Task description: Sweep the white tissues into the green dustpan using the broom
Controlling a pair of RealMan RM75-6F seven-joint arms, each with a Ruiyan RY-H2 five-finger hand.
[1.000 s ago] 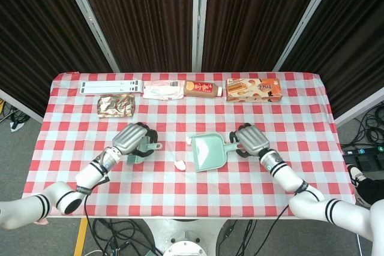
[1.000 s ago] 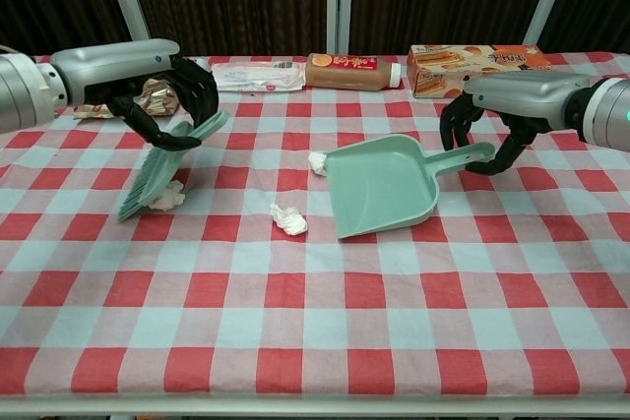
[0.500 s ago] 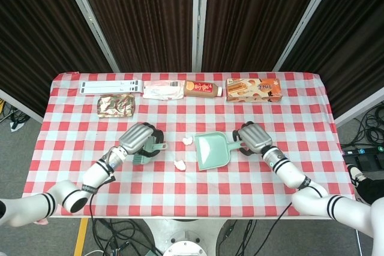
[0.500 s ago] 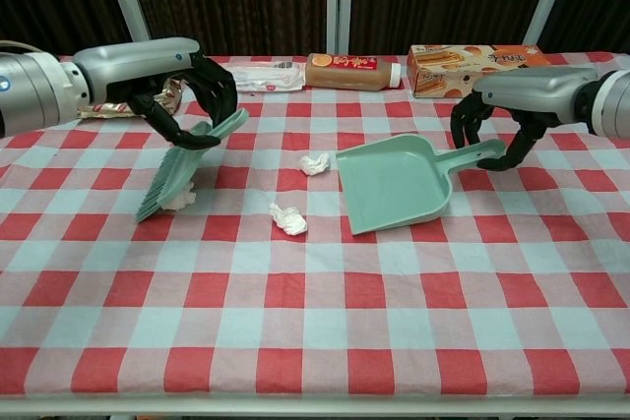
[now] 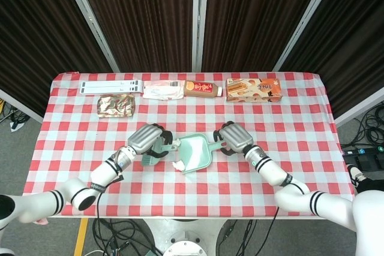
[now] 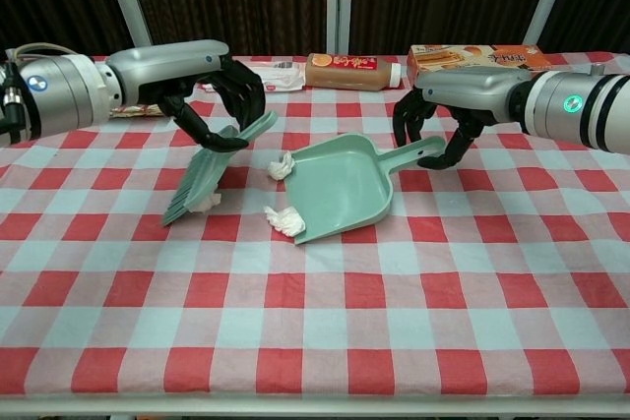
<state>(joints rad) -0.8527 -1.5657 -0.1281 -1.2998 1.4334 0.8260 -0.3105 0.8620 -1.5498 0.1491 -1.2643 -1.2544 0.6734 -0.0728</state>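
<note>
Left hand point(image 6: 219, 95) wrapped tight around the green broom point(image 6: 209, 166) by its handle, bristles angled down to the checked tablecloth point(image 6: 315, 322). Shifted rightward since a second ago, broom carried along, one tissue point(image 6: 209, 201) tucked against the bristles. Right hand point(image 6: 433, 123) clamped on the handle of the green dustpan point(image 6: 337, 190), fingers curled over and under it. Pulled well to the left compared with half a second ago, dustpan swung with it, mouth facing the broom. Front lip now touching the second tissue point(image 6: 282, 220); earlier sitting apart from it. Third tissue point(image 6: 282, 165) pressed right at the pan's far corner, between pan and broom handle. Gap between the two hands much narrower than before.

Out past the action: along the far edge, seen from the head view, a white flat pack point(image 5: 111, 87), a pale wrapped packet point(image 5: 162, 90), a brown bottle point(image 5: 203, 89) lying on its side, an orange snack box point(image 5: 254, 89), and a crinkled foil pouch point(image 5: 116, 106) just nearer. All well apart from the sweeping zone. Wide bare cloth toward the near edge and out to both sides.
</note>
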